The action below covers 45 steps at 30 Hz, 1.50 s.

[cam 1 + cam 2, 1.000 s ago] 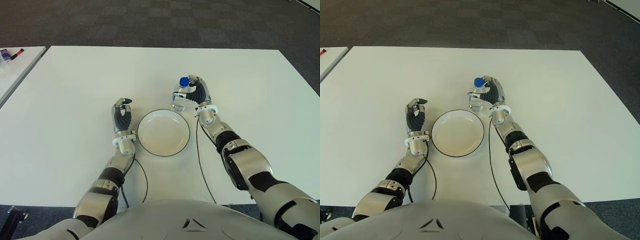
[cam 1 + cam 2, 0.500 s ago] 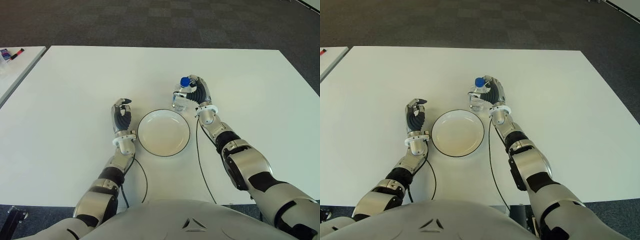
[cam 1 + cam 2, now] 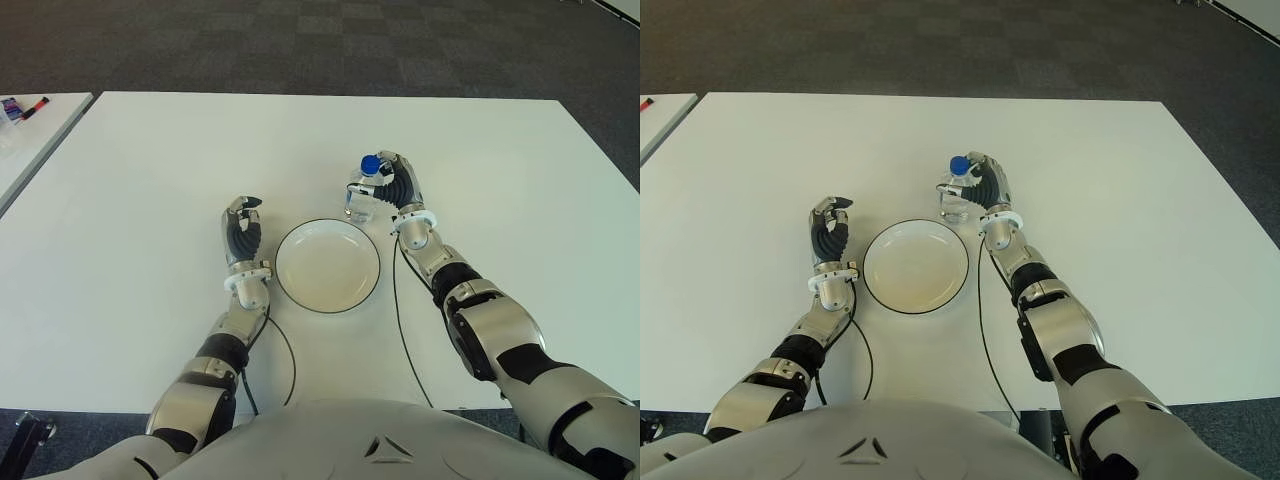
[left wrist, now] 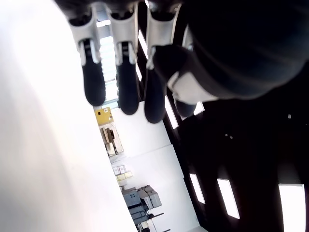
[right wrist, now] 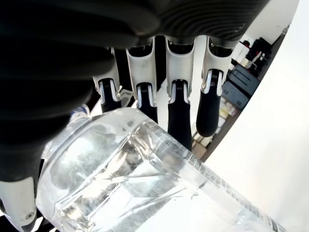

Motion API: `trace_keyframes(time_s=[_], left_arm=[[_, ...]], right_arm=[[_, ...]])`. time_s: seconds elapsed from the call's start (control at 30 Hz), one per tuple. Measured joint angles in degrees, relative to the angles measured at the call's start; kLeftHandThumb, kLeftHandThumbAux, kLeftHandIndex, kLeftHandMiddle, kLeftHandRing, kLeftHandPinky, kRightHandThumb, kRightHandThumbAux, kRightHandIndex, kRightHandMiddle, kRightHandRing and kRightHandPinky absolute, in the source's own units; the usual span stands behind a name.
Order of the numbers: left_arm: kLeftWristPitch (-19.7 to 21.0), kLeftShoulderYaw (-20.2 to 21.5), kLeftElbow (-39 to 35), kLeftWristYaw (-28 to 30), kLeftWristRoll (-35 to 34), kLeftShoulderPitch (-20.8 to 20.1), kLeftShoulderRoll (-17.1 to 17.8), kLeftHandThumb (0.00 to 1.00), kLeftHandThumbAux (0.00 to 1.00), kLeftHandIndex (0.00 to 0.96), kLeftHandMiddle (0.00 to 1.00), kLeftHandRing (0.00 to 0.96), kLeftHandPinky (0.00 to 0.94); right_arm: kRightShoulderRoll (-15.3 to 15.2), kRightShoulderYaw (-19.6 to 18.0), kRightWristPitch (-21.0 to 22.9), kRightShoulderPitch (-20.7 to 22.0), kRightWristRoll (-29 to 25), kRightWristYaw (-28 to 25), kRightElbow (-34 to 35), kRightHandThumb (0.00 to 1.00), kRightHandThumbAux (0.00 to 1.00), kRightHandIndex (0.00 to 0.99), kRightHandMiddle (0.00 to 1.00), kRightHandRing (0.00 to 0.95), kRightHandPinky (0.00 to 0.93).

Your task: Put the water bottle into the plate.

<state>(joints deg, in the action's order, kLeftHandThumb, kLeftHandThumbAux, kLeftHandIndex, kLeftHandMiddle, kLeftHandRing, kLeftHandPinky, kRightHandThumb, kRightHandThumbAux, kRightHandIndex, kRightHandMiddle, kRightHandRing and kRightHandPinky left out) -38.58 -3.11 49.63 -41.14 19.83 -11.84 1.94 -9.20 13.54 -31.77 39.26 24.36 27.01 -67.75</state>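
A clear water bottle [image 3: 362, 192] with a blue cap [image 3: 369, 163] stands just behind the right rim of the white, dark-rimmed plate [image 3: 327, 266] on the white table [image 3: 150, 180]. My right hand [image 3: 395, 187] is shut on the bottle from its right side; in the right wrist view its fingers [image 5: 179, 104] curl around the clear body [image 5: 130, 174]. My left hand [image 3: 243, 232] shows just left of the plate with its fingers [image 4: 120, 72] relaxed and nothing in them. The plate holds nothing.
A second white table [image 3: 30, 140] stands at the far left with small items [image 3: 22, 107] on it. Dark carpet [image 3: 330, 40] lies beyond the table's far edge. A thin black cable [image 3: 402, 330] runs along each forearm.
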Motion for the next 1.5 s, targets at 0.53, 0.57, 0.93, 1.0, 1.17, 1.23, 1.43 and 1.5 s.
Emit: trace_keyframes(time_s=[0.53,0.57,0.93,1.0,1.17,1.23,1.43,1.5], left_arm=[[0.0,-0.3,0.3,-1.3,1.1,-0.3,0.1,0.841,0.673,0.466,0.418,0.37,0.401],[0.2,-0.3,0.3,-1.4,1.3,-0.3,0.1,0.841,0.673,0.466,0.418,0.37,0.402],[0.3,-0.4,0.5,-1.4,1.5,-0.4,0.2,0.842,0.672,0.46,0.427,0.384,0.411],[0.2,-0.4,0.6,-1.4,1.5,-0.4,0.2,0.842,0.671,0.457,0.429,0.384,0.414],[0.1,-0.3,0.6,-1.4,1.4,-0.5,0.2,0.842,0.671,0.452,0.433,0.386,0.414],[0.0,-0.3,0.6,-1.0,1.1,-0.5,0.2,0.842,0.671,0.449,0.435,0.389,0.416],[-0.4,0.0,0.6,0.4,-0.2,-0.4,0.2,0.842,0.671,0.448,0.437,0.396,0.42],[-0.4,0.0,0.6,0.6,-0.5,-0.4,0.2,0.843,0.67,0.447,0.437,0.398,0.421]], right_arm=[[0.1,-0.1,-0.7,0.0,0.2,1.5,-0.5,0.847,0.672,0.442,0.49,0.848,0.88],[0.1,0.0,-0.7,0.0,0.2,1.7,-0.5,0.847,0.672,0.442,0.49,0.849,0.881],[0.4,-0.7,-0.7,-0.2,-0.2,1.9,-0.5,0.848,0.672,0.442,0.489,0.858,0.884],[0.4,-1.0,-0.7,-0.3,-0.3,1.9,-0.4,0.848,0.672,0.442,0.489,0.858,0.884],[0.6,-1.2,-0.7,-0.4,-0.5,1.8,-0.3,0.848,0.672,0.442,0.49,0.856,0.883],[0.6,-1.3,-0.7,-0.4,-0.5,1.7,-0.3,0.848,0.672,0.442,0.49,0.855,0.881],[0.7,-1.5,-0.7,-0.5,-1.1,1.3,-0.2,0.848,0.672,0.442,0.49,0.852,0.878],[0.7,-1.5,-0.7,-0.5,-1.2,1.3,-0.2,0.848,0.672,0.442,0.49,0.851,0.878]])
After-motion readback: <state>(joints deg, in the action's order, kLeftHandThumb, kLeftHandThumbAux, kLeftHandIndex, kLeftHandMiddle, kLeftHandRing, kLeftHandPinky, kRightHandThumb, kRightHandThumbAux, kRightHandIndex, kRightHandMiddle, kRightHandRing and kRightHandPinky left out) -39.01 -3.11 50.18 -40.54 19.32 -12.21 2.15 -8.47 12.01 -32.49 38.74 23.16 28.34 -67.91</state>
